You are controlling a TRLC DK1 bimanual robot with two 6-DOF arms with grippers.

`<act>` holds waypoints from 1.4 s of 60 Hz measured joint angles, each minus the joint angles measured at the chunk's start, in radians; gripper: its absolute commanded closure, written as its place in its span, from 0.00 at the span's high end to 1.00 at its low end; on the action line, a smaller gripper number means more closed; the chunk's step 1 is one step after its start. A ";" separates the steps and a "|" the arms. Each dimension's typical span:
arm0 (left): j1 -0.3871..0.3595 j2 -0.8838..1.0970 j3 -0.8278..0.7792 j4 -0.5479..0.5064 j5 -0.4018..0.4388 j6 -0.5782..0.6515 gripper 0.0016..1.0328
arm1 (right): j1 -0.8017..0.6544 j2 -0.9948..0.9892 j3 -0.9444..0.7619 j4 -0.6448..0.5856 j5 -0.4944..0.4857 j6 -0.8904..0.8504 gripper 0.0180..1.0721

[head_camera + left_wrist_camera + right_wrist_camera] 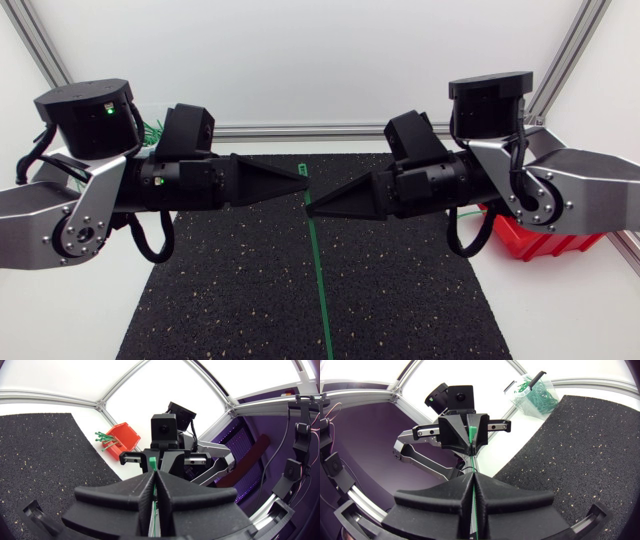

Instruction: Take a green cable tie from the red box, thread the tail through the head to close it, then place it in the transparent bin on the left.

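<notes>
My two grippers meet tip to tip above the middle of the black mat [400, 300]. The left gripper [298, 184] is shut on a green cable tie [318, 270], and so is the right gripper [312, 207]. The tie's long tail hangs from the tips down toward the mat's front edge. In the left wrist view the tie [151, 463] runs from my shut left gripper [156, 477] to the right gripper. In the right wrist view the green strip [469, 435] is pinched in the left gripper [470, 445] ahead of the right gripper [472, 477].
The red box [530, 240] sits at the right under my right arm, with several green ties in it [106, 439]. The transparent bin [535, 395], holding several green ties, stands at the back left behind my left arm [152, 130].
</notes>
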 measured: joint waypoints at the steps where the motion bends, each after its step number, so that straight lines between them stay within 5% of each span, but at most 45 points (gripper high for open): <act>1: 0.000 -0.002 0.000 0.000 -0.002 0.000 0.04 | 0.000 0.000 0.000 0.000 0.000 0.000 0.06; 6: 0.000 -0.006 0.000 0.000 -0.002 -0.001 0.04 | 0.002 0.000 0.000 0.002 0.000 0.000 0.07; 10: 0.000 -0.007 0.000 0.000 -0.002 -0.005 0.04 | 0.009 0.000 0.000 0.003 0.005 0.000 0.21; 15: 0.007 -0.013 0.000 0.000 -0.002 -0.023 0.04 | 0.023 -0.006 -0.002 0.002 0.015 -0.006 0.65; 20: 0.027 -0.029 0.002 -0.001 -0.002 -0.031 0.04 | 0.032 -0.016 -0.004 -0.005 0.023 -0.028 0.89; 29: 0.090 -0.057 0.015 -0.031 0.005 -0.042 0.04 | 0.016 -0.042 -0.004 -0.087 0.055 -0.125 0.92; 38: 0.172 -0.063 0.038 -0.046 0.025 -0.041 0.04 | 0.015 -0.044 0.010 -0.288 0.220 -0.414 0.96; 50: 0.211 -0.063 0.047 -0.102 0.028 0.003 0.04 | 0.032 -0.043 0.047 -0.344 0.274 -0.693 0.96; 60: 0.224 -0.063 0.078 -0.248 0.024 0.098 0.04 | 0.016 -0.043 0.083 -0.415 0.348 -0.832 0.96; 66: 0.239 -0.060 0.123 -0.371 0.020 0.175 0.04 | 0.011 -0.037 0.106 -0.455 0.546 -0.930 0.96; 76: 0.246 -0.020 0.214 -0.539 0.017 0.293 0.04 | 0.019 -0.002 0.118 -0.469 0.697 -1.007 0.96; 84: 0.246 0.023 0.251 -0.595 0.017 0.346 0.04 | 0.040 0.001 0.118 -0.461 0.742 -1.071 0.96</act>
